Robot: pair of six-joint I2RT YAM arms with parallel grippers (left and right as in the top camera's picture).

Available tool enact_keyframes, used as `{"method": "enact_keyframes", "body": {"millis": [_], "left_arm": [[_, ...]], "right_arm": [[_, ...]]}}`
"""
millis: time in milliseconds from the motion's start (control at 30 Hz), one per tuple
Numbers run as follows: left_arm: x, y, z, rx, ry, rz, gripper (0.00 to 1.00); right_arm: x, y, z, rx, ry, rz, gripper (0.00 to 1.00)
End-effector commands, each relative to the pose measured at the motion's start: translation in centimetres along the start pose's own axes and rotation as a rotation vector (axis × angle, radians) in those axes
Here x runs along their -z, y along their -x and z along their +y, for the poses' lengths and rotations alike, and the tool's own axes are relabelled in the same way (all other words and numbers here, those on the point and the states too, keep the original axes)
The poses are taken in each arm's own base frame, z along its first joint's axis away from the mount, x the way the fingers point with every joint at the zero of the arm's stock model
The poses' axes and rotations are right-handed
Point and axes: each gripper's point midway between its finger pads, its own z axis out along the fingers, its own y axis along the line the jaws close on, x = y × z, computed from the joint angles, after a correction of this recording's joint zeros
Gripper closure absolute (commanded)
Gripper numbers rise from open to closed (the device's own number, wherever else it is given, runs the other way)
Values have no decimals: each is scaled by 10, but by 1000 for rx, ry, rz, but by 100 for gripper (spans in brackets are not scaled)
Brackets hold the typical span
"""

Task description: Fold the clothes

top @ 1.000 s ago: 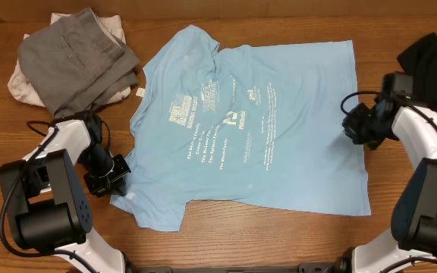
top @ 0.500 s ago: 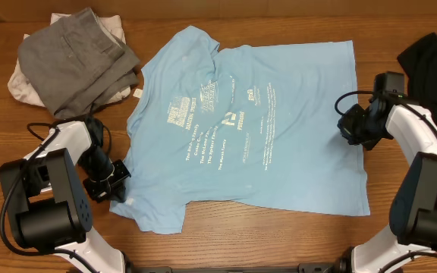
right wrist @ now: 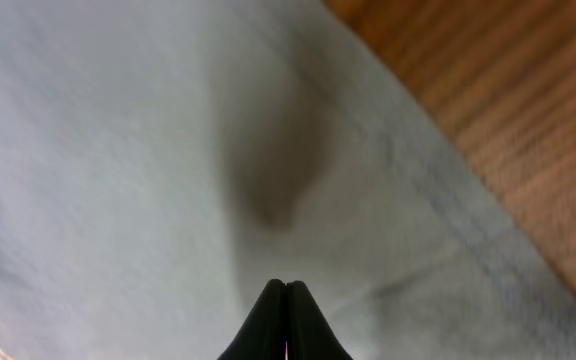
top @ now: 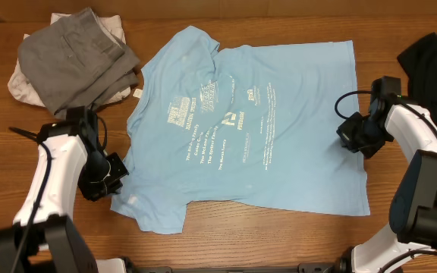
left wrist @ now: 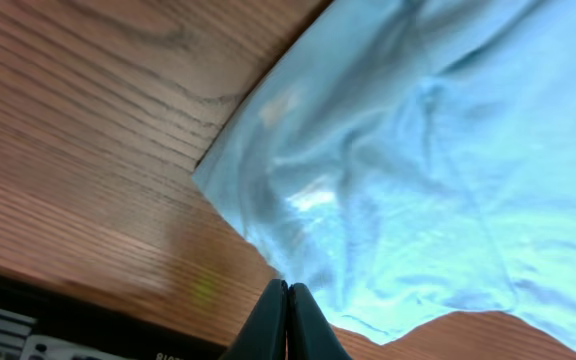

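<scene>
Light blue T-shirt (top: 241, 129): spread flat and unfolded on the table (top: 279, 243), print side up, collar end toward the left arm, hem toward the right arm; landmark for every place below.
Left gripper (top: 112, 176): above the shirt's near sleeve, over its outer edge; fingers pressed tight together, holding no cloth.
Right gripper (top: 353, 136): at the shirt's hem edge, about midway along it; fingers likewise closed to a point on the fabric, though cannot tell whether cloth sits between them.
Why so placed: one arm at each end of the shirt, probably so that sleeve and hem can be taken up together and carried over for a first fold.
Grey garment (top: 74, 57): bundled beyond the shirt's collar end, apart from it, lying on an off-white garment (top: 20, 85); judged to be waiting its turn.
Black garment (top: 435, 57): past the shirt's hem side, clear of it.
Overhead view only: whole outline of the shirt, the printed logos, both arms at once; fingertips too small to judge there.
Left wrist view only: closed tips (left wrist: 288, 292) above the sleeve edge, creases running toward them, a dark shadow along the cloth border.
Right wrist view only: closed tips (right wrist: 286, 292) over plain blue cloth, a shadowed dimple just ahead, bare wood beyond the hem.
Stage: opening grasp; no fold made yet.
</scene>
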Motion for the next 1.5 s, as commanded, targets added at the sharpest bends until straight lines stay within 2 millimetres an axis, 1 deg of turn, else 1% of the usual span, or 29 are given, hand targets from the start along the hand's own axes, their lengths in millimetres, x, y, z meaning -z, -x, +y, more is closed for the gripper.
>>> {"method": "enact_keyframes", "body": {"millis": [0,167,267,333,433,533,633,800,867,967,1133,1333,1467], "left_arm": [[7,1,-6,-21,-12,-53,96],[4,-3,-18,-92,-28,-35,96],[1,-7,-25,-122,-22,-23,96],[0,-8,-30,-141,-28,-25,96],[-1,-9,-38,-169,-37,-34,96],[-1,-11,-41,-182,-37,-36,96],[-2,-10,-40,-183,-33,-34,96],[-2,-9,-41,-183,-34,-41,96],[-2,-8,-41,-183,-35,-41,96],[-2,-8,-41,-183,-34,-41,96],[-2,-8,-41,-184,-34,-42,96],[-2,-8,-41,-191,-34,-42,96],[-2,-9,-41,-191,-33,-39,96]], "right_arm": [[18,-9,2,-13,31,5,96],[38,-28,-10,-28,4,37,96],[41,-42,-21,-43,-32,75,96],[35,-50,-29,-48,-54,100,96],[15,-62,-44,-69,-88,126,96],[-6,-74,-57,-92,-103,142,96],[-17,-81,-64,-105,-109,150,96],[-18,-83,-67,-117,-116,157,96],[-18,-85,-72,-131,-133,163,96],[-20,-86,-85,-166,-179,158,96],[-33,-89,-110,-223,-205,155,96],[-32,-75,-131,-348,-178,149,96],[-27,-62,-136,-380,-144,139,96]]}}
